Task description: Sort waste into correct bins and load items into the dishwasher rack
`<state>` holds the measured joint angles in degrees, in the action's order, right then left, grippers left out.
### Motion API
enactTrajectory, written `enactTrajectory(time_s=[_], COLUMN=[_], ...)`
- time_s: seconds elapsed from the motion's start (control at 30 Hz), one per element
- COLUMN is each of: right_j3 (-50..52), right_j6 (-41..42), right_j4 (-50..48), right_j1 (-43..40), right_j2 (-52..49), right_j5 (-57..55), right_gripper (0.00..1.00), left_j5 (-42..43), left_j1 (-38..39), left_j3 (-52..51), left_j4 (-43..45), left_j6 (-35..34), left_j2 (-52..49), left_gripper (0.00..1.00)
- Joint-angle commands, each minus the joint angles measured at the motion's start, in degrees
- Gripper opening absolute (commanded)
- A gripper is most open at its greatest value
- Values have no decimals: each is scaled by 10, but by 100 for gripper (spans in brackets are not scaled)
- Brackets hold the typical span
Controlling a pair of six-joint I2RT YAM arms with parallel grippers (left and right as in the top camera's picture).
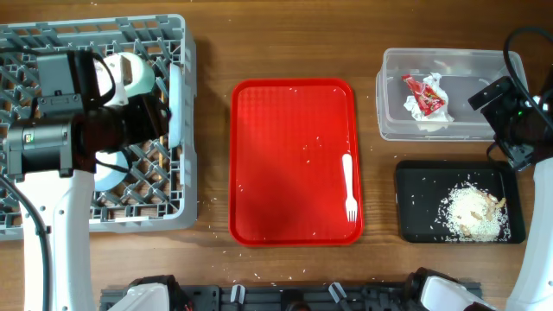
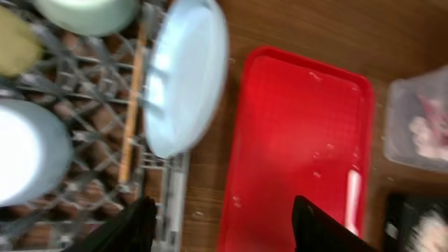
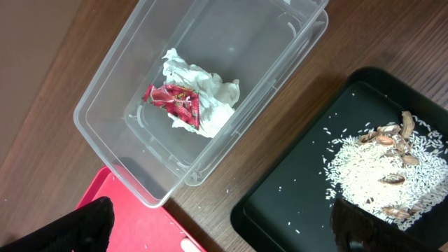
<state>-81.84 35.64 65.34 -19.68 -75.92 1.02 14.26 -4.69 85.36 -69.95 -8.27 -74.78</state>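
Note:
The grey dishwasher rack (image 1: pixel 130 223) fills the left of the table. A pale blue plate (image 2: pixel 185 77) stands on edge in it along its right side. Beside it are a thin wooden stick (image 2: pixel 131 112), a pale green bowl (image 2: pixel 87 14), a yellow cup (image 2: pixel 14 45) and a pale blue bowl (image 2: pixel 28 161). My left gripper (image 2: pixel 224 227) hangs open over the rack's right edge with nothing between its fingers. A white fork (image 1: pixel 349 186) lies on the red tray (image 1: pixel 285 155). The clear tub (image 3: pixel 140 70) holds the napkin (image 3: pixel 210 91) and red wrapper (image 3: pixel 175 105). Rice scraps (image 3: pixel 378 168) lie in the black tray (image 3: pixel 294 203). My right gripper (image 3: pixel 217 227) is open and empty above the gap between the two bins.
A few rice grains are scattered on the red tray and on the wood between the bins. The left arm's body (image 1: pixel 52 138) covers part of the rack in the overhead view. The right arm (image 1: pixel 518 121) stands at the table's right edge.

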Motion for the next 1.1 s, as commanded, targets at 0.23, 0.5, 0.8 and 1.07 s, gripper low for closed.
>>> enactTrajectory(time_s=[0.23,0.5,0.8,1.07], right_j3=[-2,-2,-2,-2], right_j6=[-10,-10,-10,-10], right_j4=[-2,-2,-2,-2], right_j1=[-2,-2,-2,-2], right_j2=[-5,-5,-5,-5], right_j5=[2,2,2,1], right_gripper=[100,100,100,100], left_j5=[103,-43,-60,-101], left_j1=[43,295,450,513], left_j3=[0,0,0,0], left_j4=[-57,72,130,180], left_j6=[0,-232,-252,-358], left_j2=[-2,-73,-159,-278], left_gripper=[56,74,76,62])
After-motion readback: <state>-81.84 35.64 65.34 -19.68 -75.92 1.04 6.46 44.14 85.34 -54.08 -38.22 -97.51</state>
